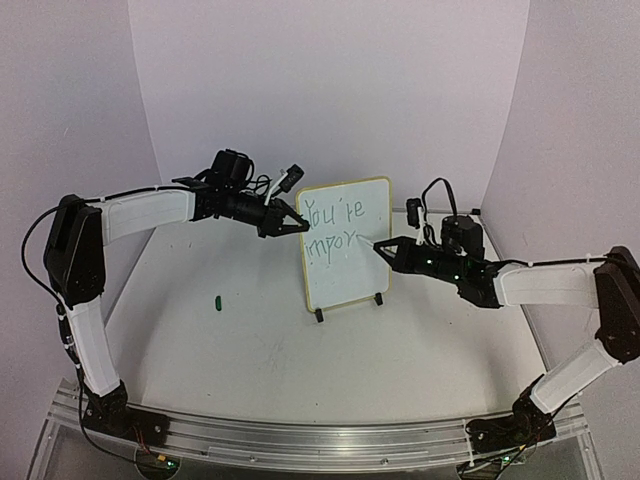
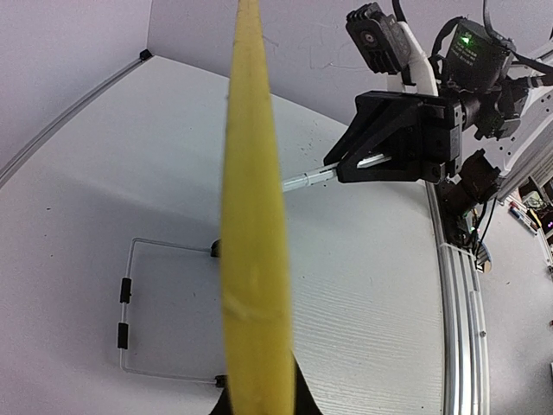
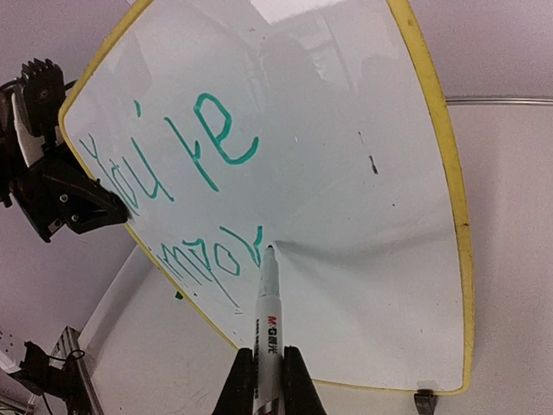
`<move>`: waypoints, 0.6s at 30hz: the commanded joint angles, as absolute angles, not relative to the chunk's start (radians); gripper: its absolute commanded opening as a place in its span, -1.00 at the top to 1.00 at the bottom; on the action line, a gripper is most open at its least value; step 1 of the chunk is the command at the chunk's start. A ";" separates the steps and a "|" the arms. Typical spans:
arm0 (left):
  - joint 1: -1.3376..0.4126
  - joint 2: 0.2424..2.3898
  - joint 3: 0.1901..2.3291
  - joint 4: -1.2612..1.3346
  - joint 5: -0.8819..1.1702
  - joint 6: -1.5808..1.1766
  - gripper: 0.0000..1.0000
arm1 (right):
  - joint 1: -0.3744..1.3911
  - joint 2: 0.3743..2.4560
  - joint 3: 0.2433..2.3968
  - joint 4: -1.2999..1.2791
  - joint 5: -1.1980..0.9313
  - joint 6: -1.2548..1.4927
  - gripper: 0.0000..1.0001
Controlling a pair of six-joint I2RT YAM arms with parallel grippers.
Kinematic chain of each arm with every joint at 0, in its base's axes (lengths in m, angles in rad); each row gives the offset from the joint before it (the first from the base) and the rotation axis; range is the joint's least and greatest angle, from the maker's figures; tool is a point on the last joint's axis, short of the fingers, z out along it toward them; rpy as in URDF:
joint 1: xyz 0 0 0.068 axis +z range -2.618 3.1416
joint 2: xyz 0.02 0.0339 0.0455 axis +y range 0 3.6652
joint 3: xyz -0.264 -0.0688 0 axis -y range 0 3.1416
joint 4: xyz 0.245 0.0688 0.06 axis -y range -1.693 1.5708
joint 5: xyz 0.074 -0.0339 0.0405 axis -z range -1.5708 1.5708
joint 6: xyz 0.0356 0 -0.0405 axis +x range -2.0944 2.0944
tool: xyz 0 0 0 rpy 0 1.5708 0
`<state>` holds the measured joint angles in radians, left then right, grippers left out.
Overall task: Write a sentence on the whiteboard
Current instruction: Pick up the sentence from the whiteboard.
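Gripping a white marker (image 3: 268,298), the right gripper (image 3: 268,359) should press lightly, extending the green sentence (image 3: 173,164). Left gripper (image 1: 297,224) pinches the yellow-framed whiteboard (image 1: 350,280) steady.

The whiteboard (image 1: 350,270) stands on the table (image 1: 240,345), between the left arm (image 1: 150,215) and right arm (image 1: 545,283).

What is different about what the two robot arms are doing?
The left end effector clamps the whiteboard's yellow side edge, while the right end effector grips a marker. The left one sits beside "You're"; the right reaches in from the other side, pen tip at the sentence's second line. Both are shut on something.
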<state>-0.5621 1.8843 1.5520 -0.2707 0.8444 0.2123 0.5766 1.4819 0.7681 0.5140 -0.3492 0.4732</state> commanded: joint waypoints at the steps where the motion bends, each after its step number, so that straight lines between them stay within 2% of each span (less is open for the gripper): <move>1: -0.591 1.891 1.561 -0.383 0.853 0.238 1.00 | 0.573 1.498 0.803 0.542 -0.342 0.481 1.00; 11: -0.591 1.892 1.562 -0.385 0.853 0.239 1.00 | 0.573 1.508 0.818 0.532 -0.289 0.485 1.00; 18: -0.591 1.889 1.561 -0.384 0.853 0.239 1.00 | 0.573 1.444 0.769 0.526 -0.209 0.489 1.00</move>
